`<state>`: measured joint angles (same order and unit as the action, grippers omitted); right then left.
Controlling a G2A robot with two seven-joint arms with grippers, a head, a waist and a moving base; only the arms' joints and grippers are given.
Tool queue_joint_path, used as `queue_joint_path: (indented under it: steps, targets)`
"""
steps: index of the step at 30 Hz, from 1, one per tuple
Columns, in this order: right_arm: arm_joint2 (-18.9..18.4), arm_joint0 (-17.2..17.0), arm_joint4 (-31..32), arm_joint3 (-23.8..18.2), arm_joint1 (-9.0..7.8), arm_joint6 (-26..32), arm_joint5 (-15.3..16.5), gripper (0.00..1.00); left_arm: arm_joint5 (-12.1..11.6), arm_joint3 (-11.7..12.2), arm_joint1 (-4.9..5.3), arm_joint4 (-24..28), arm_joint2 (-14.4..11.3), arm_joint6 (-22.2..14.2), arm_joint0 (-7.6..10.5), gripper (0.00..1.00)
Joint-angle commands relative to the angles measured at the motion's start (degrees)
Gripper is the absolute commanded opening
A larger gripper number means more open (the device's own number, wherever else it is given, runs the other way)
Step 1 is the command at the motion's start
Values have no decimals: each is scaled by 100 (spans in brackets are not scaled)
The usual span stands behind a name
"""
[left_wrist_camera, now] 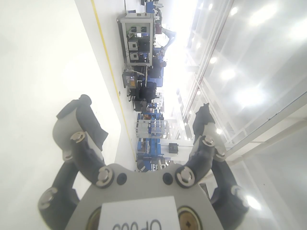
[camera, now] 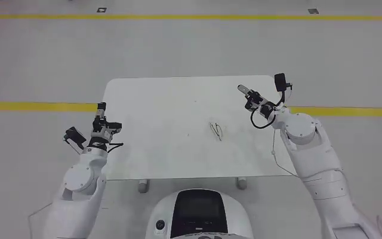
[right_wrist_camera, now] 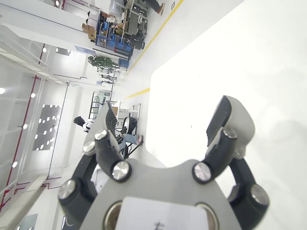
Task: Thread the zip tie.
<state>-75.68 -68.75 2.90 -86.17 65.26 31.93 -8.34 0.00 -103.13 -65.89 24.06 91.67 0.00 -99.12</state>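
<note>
A thin zip tie [camera: 216,130], bent into a small loop, lies on the white table [camera: 173,113] right of its middle. My left gripper [camera: 101,107] stands at the table's left edge, far from the tie, its fingers [left_wrist_camera: 81,118] spread open and empty. My right gripper [camera: 243,91] hovers over the table's far right part, beyond the tie and to its right. Its ribbed pads [right_wrist_camera: 219,116] are wide apart with nothing between them.
The table [right_wrist_camera: 215,60] has rounded corners and bare surface all around the tie. Yellow floor lines [camera: 36,106] run past both sides of the table. A cable [camera: 276,152] hangs beside the right arm near the table's right edge.
</note>
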Motion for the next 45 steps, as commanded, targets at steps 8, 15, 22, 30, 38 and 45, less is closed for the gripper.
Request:
queue_joint_path:
  steps: [8, 15, 22, 30, 38, 45]
  targets:
    - [0, 2, 0, 1, 0, 1, 0, 100, 0, 0, 0, 0, 0, 0, 0, 100]
    - [0, 2, 0, 1, 0, 1, 0, 100, 0, 0, 0, 0, 0, 0, 0, 100]
    - [537, 630, 1222, 16, -31, 978, -265, 100, 0, 0, 0, 0, 0, 0, 0, 100]
    - [1606, 1836, 2016, 988, 137, 1988, -209, 100, 0, 0, 0, 0, 0, 0, 0, 100]
    - [1606, 1836, 2016, 988, 137, 1988, -209, 100, 0, 0, 0, 0, 0, 0, 0, 100]
    - [1794, 1926, 2212, 972, 153, 2220, -127, 100, 0, 0, 0, 0, 0, 0, 0, 100]
